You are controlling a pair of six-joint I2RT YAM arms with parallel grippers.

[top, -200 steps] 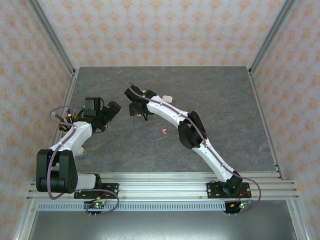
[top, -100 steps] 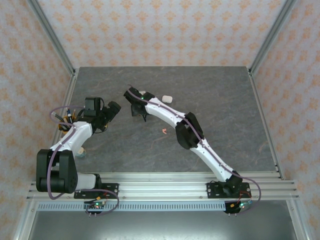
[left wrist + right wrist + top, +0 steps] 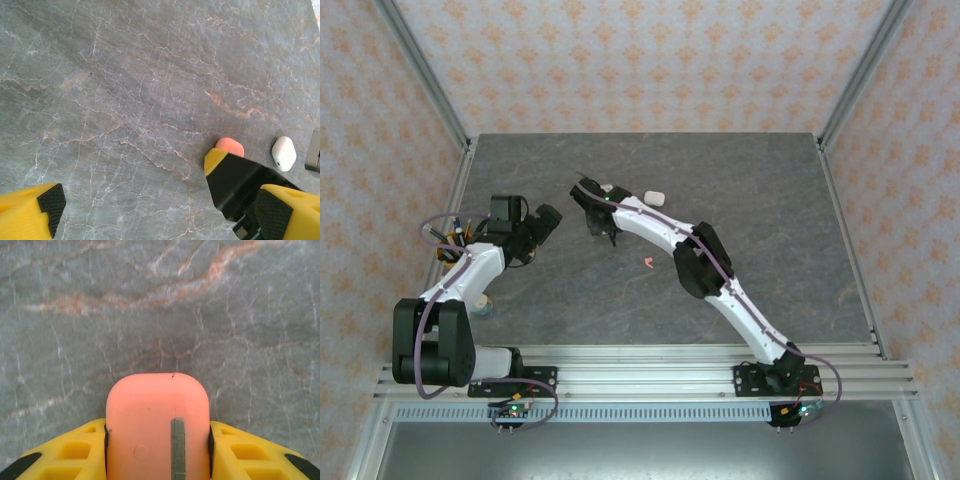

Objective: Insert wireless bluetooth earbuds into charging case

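Now the right gripper (image 3: 157,432) pinches the pink case (image 3: 157,400) by its sides, probably to steady it for loading. A pink earbud (image 3: 647,263) lies loose on the table (image 3: 770,200), to the right of those fingers. The left gripper (image 3: 160,210) waits wide and empty.

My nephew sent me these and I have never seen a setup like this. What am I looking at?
These are two robot arms bolted to a grey table. The wide picture looks down from above. The other two pictures come from a camera on each wrist. The right claw is closed around a pink charging case. The left claw hangs open and empty. On the table lie a white case and a tiny pink earbud.
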